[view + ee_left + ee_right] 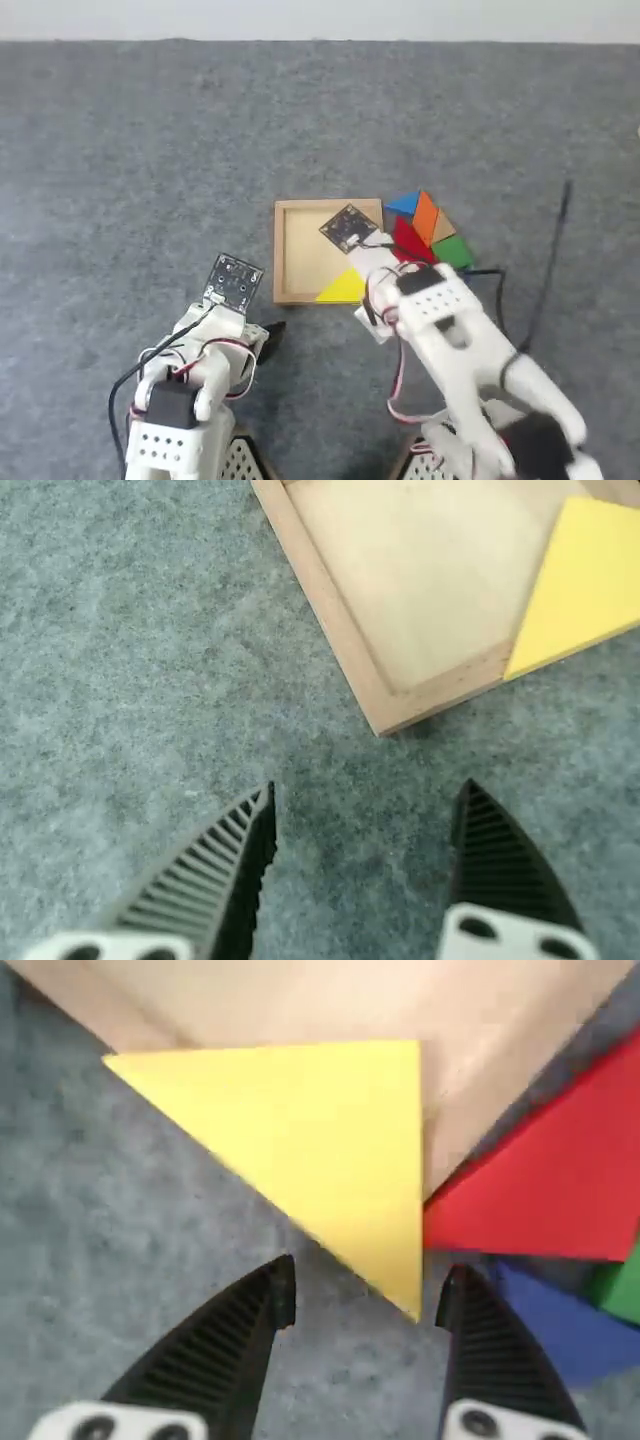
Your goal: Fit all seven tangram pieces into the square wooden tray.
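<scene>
Just ahead of the right gripper [372, 1275] | yellow triangle [320, 1140] is seen lying across the wooden tray [100, 1010] rim, fingers held apart | red piece [560, 1180] is seen just beside it | left gripper [367, 795] is held spread above the carpet [120, 680], tray corner ahead

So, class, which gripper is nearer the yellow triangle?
Right. The right gripper is open at a corner of the yellow triangle; the left gripper is open off the tray corner, farther away.
</scene>
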